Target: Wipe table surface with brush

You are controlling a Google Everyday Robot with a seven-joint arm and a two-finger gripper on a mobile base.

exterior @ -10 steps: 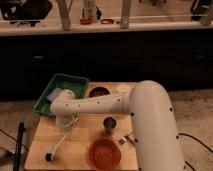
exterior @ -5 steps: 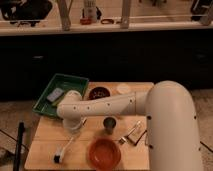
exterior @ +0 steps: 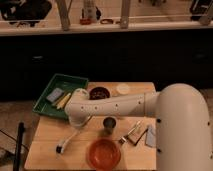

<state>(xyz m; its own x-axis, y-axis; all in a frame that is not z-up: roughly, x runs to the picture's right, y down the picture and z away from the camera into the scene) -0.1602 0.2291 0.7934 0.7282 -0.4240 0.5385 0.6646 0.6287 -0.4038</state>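
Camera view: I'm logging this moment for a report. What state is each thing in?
tool: low over the table's left half, at the brush's upper end.
brush: slanted, dark head toward the front-left of the table surface.
green tray: on the back-left corner, holding small items.
dark cup: upright.
orange bowl: upright, near the front edge.
metal utensils: lying flat, right of the cup.

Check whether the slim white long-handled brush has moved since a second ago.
Yes. The brush, below the gripper beside the green rectangular tray, has shifted toward the round orange bowl.
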